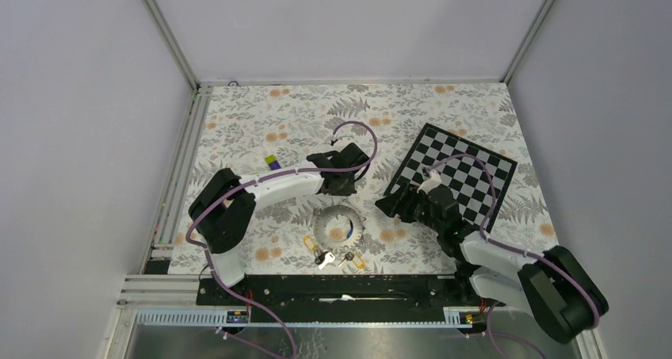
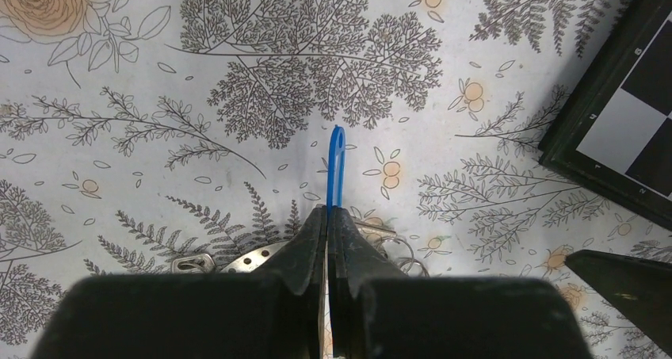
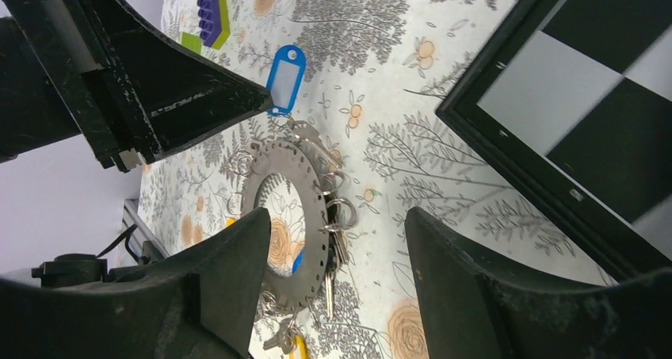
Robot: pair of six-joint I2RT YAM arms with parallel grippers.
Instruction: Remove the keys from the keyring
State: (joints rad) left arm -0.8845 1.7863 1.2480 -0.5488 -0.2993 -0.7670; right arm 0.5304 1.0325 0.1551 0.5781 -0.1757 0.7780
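Keyring (image 3: 315, 208) beside left hand (image 2: 327, 212); blue tag (image 2: 336, 165) pinched.

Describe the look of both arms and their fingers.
Both the left arm and right arm have white shells between bulky black joints, with a purple cable looped along each. The fingers are matte black, tapered wedges with scuffed edges.

Bright, even light casts soft shadows; wrist views blur slightly in the close foreground.
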